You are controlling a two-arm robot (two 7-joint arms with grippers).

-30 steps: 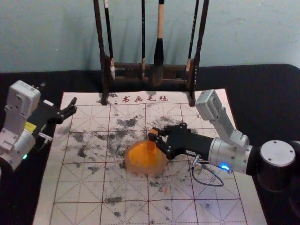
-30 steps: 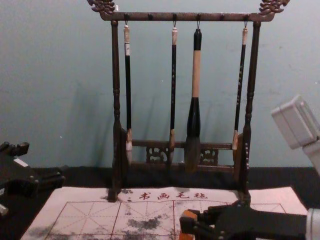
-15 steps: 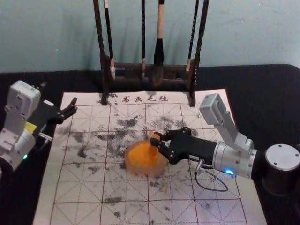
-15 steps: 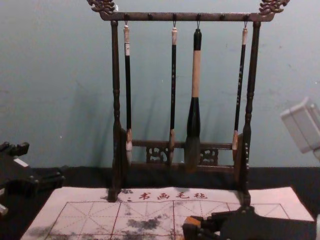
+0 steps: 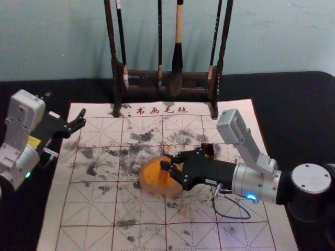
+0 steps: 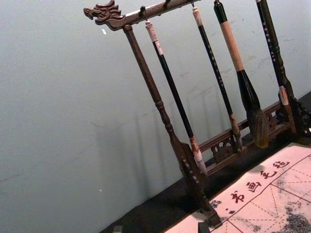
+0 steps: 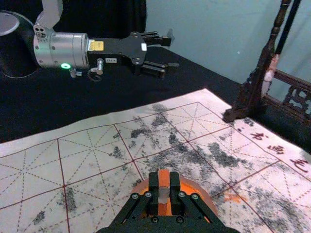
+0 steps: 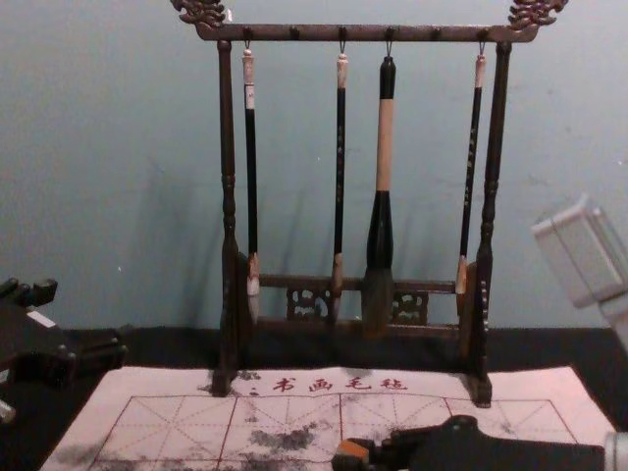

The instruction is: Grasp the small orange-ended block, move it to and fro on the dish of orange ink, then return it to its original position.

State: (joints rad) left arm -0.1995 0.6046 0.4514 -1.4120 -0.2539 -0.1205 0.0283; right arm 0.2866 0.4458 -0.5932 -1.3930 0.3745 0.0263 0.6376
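Over the orange ink dish (image 5: 146,185), my right gripper (image 5: 166,161) is shut on the small orange-ended block (image 5: 163,173), whose lower end reaches down to the ink. Contact with the ink cannot be told. In the right wrist view the block (image 7: 164,193) stands upright between the fingertips of my right gripper (image 7: 164,184), with the dish (image 7: 200,194) behind. The chest view shows the block's orange top (image 8: 352,449). My left gripper (image 5: 79,119) stays parked above the mat's left edge, open and holding nothing; its fingertips show apart at the left wrist view's edge (image 6: 160,228).
A dark wooden rack (image 5: 141,74) with several hanging brushes, one large brush (image 5: 177,63) among them, stands at the mat's far edge. The ink-stained gridded mat (image 5: 89,209) lies on black cloth (image 5: 298,120), with a wall behind.
My right gripper has shifted left and a little nearer the robot over the dish, carrying the block with it. The left arm is still.
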